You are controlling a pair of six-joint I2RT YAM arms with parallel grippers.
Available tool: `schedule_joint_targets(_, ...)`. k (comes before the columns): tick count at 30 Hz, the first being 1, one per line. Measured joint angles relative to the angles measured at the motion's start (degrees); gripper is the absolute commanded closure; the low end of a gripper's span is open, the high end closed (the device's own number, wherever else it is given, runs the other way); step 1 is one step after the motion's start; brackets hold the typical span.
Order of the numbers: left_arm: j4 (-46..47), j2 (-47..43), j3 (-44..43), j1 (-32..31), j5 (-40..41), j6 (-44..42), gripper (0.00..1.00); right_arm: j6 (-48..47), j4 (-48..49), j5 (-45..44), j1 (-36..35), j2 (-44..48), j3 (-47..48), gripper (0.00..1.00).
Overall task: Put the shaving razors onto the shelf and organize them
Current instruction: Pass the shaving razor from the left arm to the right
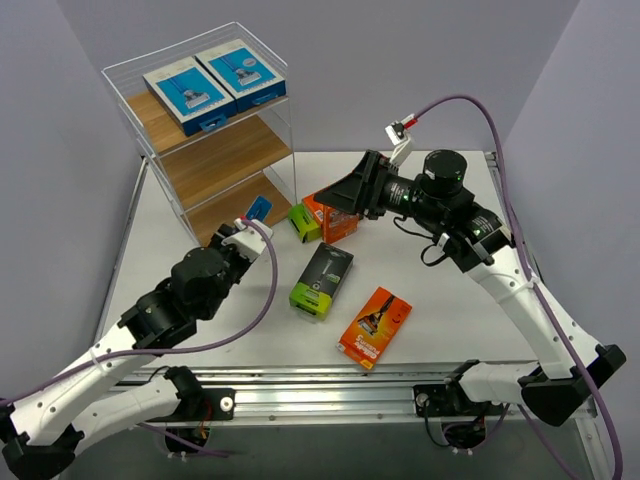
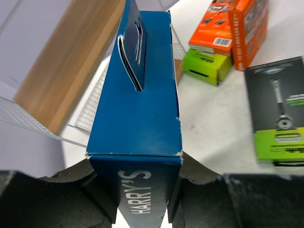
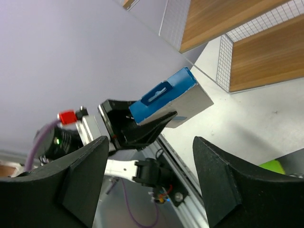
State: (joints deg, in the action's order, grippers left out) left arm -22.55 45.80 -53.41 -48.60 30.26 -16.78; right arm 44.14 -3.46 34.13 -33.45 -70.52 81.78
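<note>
My left gripper [image 1: 250, 222] is shut on a blue-and-white razor pack [image 1: 258, 208], held on edge just in front of the shelf's [image 1: 215, 160] bottom tier. In the left wrist view the pack [image 2: 137, 109] fills the jaws [image 2: 137, 190]. Two blue-and-white packs [image 1: 185, 88] [image 1: 240, 68] lie side by side on the top board. My right gripper [image 1: 345, 192] is open and empty, hovering above an upright orange pack [image 1: 338, 222]. In the right wrist view [image 3: 152, 185] it looks at the held pack [image 3: 166, 97].
A lime-green pack end [image 1: 303, 220] lies next to the upright orange pack. A black pack with a lime end [image 1: 322, 279] and a flat orange pack [image 1: 375, 326] lie mid-table. The middle shelf board [image 1: 225, 165] holds nothing.
</note>
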Motion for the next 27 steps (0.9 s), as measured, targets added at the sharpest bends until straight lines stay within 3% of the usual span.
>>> schedule_joint_targets(6,7.78,2.16,-0.09,-10.23,12.59,-11.93,0.98,6.32,-2.67,-3.65,-0.24,-2.82,2.08,0.29)
schedule_joint_targets(14,38.75,7.87,5.07,-23.80,27.06,-40.30,0.98,9.77,-4.92,-6.45,-0.66,-5.22,5.55,0.26)
schedule_joint_targets(27,77.88,21.57,10.43,-26.71,34.88,-75.89,0.98,13.31,-3.78,-7.98,-3.78,-3.78,2.73,0.29)
